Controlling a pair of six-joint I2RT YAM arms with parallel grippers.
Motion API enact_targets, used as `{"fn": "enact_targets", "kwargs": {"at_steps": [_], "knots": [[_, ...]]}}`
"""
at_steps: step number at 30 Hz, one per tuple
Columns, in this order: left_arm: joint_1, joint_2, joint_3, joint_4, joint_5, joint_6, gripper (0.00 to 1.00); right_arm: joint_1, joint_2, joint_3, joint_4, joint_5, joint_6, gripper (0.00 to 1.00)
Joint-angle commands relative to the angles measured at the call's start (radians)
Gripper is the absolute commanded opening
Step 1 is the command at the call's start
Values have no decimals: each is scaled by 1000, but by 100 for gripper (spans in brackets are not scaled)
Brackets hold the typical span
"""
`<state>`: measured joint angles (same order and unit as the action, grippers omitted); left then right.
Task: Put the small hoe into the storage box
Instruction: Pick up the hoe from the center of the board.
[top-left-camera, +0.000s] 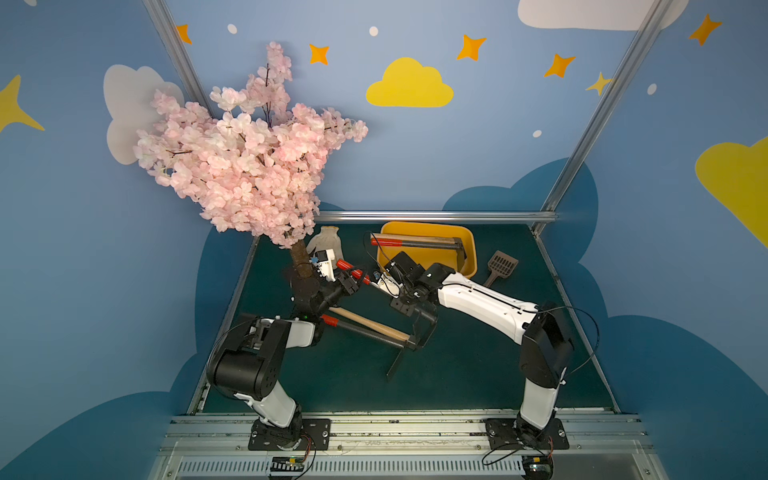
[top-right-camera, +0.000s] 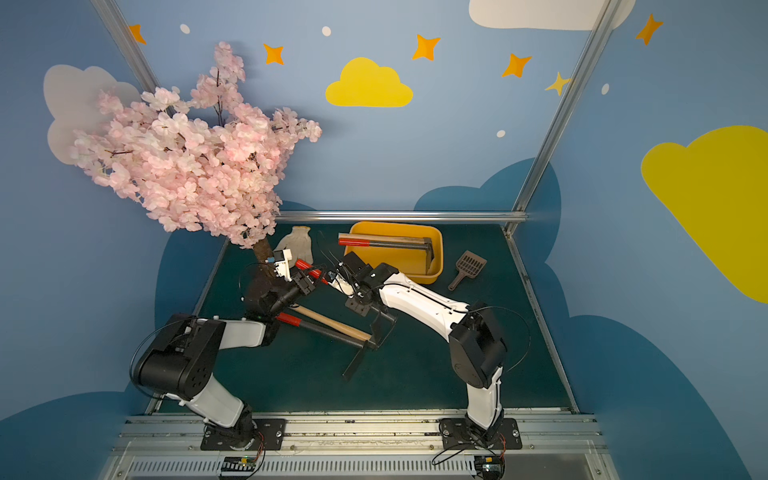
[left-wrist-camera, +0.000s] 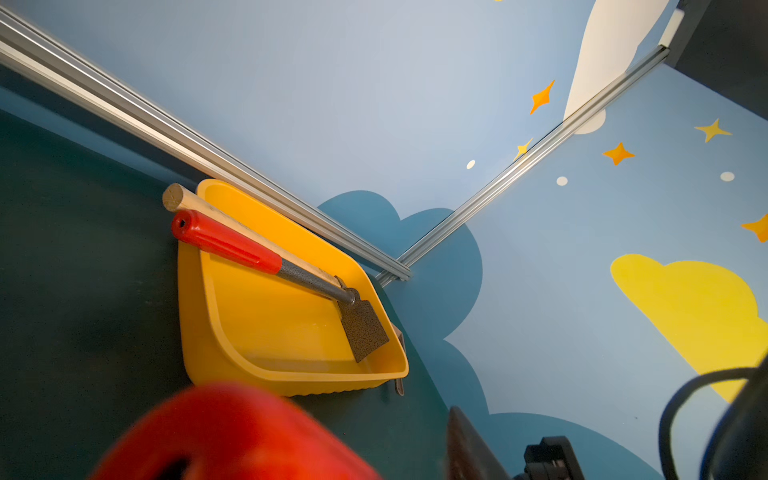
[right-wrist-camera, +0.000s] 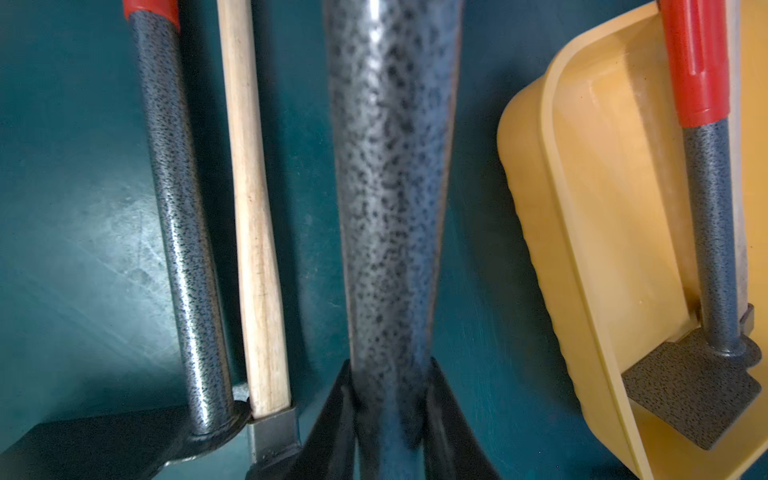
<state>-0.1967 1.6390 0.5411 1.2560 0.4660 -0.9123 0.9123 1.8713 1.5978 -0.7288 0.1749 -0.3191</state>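
Only the right wrist view shows you the right gripper clamped on the small hoe, beside the storage box. In a top view, left gripper at its red handle; grip unclear.

Storage box: opening half barred by two hoes along its far wall (handles overhang the rim), near half bare. Beside the box, a slotted scoop one side, glove and blossom tree the other. Before the box, left arm and right arm with the small hoe between them, then two more hoes on open mat.
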Motion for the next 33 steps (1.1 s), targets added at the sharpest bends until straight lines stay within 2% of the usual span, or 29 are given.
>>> {"fn": "enact_targets", "kwargs": {"at_steps": [1, 5, 8, 13, 18, 23, 33], "knots": [[-3, 10, 23, 75, -11, -20, 42, 11, -29, 26, 19, -2, 2, 0], [-4, 15, 19, 110, -7, -40, 26, 13, -25, 36, 15, 16, 4, 0], [-9, 17, 4, 142, -32, -49, 4, 13, -20, 33, 19, 46, 5, 0], [-55, 9, 28, 142, -64, -20, 3, 7, -2, 16, 29, 99, 84, 0], [-90, 18, 65, 139, -87, 1, 3, -12, -18, -8, 29, 128, 157, 21], [-114, 29, 84, 141, -103, 24, 3, -73, -104, -71, 43, 71, 276, 35], [-154, 85, 154, 142, -118, 41, 3, -262, -379, -289, 20, -32, 695, 37]]}}
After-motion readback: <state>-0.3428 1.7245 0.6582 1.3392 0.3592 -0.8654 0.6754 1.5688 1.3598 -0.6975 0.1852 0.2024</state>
